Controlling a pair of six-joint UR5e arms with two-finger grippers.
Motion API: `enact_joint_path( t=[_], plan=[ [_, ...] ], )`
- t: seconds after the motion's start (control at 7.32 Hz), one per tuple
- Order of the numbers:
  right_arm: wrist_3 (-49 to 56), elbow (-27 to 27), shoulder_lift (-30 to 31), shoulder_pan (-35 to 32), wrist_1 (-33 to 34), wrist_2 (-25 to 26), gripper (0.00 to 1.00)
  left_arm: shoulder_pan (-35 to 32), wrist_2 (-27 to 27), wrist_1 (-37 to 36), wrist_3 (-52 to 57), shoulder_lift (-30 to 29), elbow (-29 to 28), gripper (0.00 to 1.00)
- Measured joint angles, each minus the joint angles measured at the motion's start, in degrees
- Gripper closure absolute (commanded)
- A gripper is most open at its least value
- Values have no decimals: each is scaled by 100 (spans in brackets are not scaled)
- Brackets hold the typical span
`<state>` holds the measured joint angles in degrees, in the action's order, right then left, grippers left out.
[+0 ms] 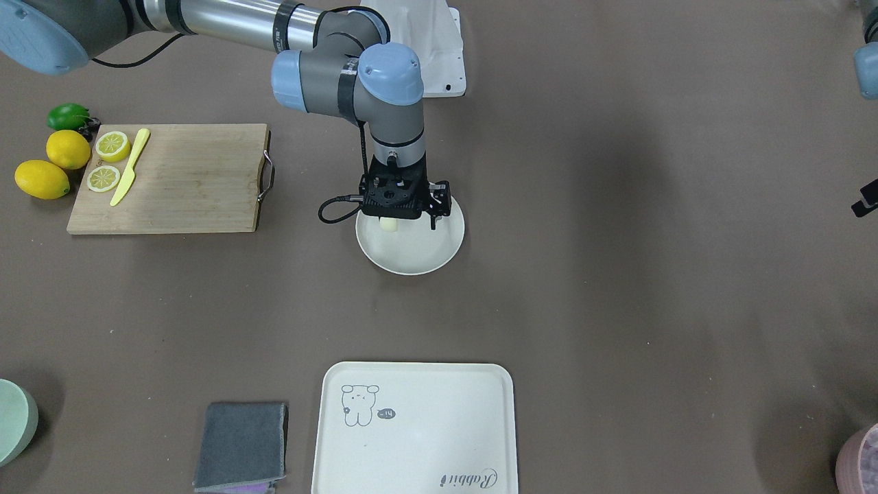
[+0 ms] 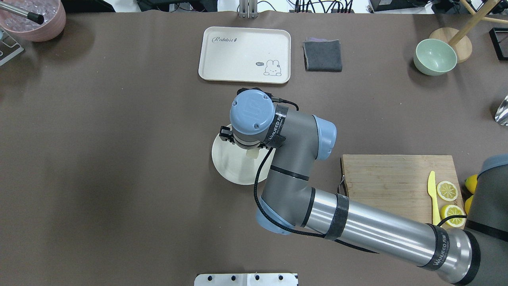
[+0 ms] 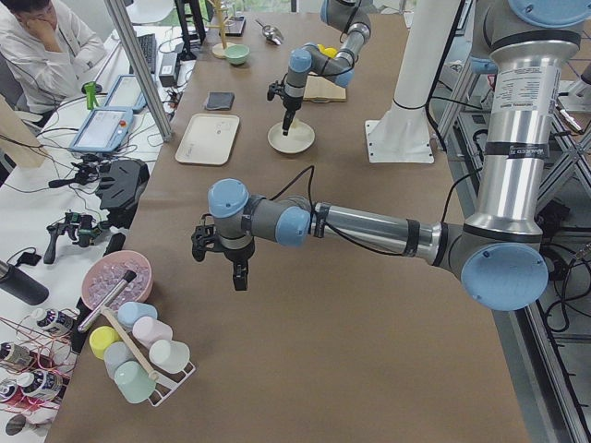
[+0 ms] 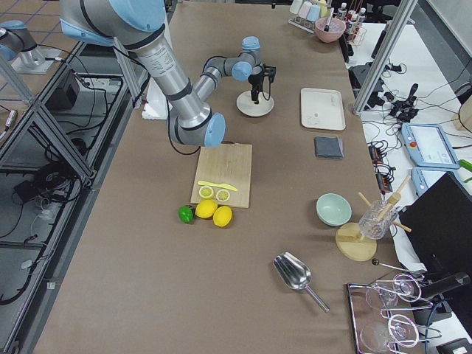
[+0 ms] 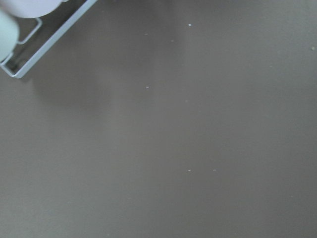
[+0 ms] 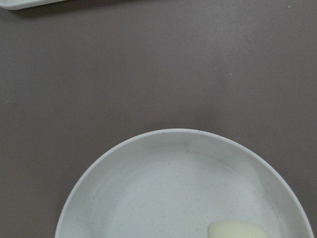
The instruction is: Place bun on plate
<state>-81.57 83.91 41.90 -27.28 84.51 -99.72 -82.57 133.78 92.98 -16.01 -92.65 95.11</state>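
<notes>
The plate (image 1: 418,250) is a round off-white dish in the middle of the table. My right gripper (image 1: 392,209) points straight down over its rear part. The bun (image 1: 387,224), a small pale cream lump, shows just under the gripper body, resting on the plate (image 6: 163,198). In the right wrist view only the bun's (image 6: 242,230) top edge shows, at the bottom of the frame. A finger shows below the gripper body. My left gripper (image 3: 235,268) hangs over bare table far from the plate; it is open.
A cream rabbit tray (image 2: 245,54) and a folded grey cloth (image 2: 322,55) lie beyond the plate. A wooden cutting board (image 2: 397,182) holds lemon halves (image 2: 447,190) and a yellow knife (image 2: 433,196). A green bowl (image 2: 434,57) and a pink bowl (image 2: 37,20) stand at the far corners.
</notes>
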Motion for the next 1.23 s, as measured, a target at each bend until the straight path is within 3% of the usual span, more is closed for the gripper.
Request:
enact_joint_path(
  t=[0.27, 0.82, 1.23],
  plan=[
    [201, 62, -6, -227, 34, -319, 0, -287, 14, -287, 634, 66, -55, 2],
    [347, 281, 28, -576, 240, -587, 0, -413, 13, -380, 780, 308, -83, 2],
    [1561, 1256, 966, -1658, 767, -1395, 0, -908, 179, 160, 1268, 1018, 123, 2]
  ],
)
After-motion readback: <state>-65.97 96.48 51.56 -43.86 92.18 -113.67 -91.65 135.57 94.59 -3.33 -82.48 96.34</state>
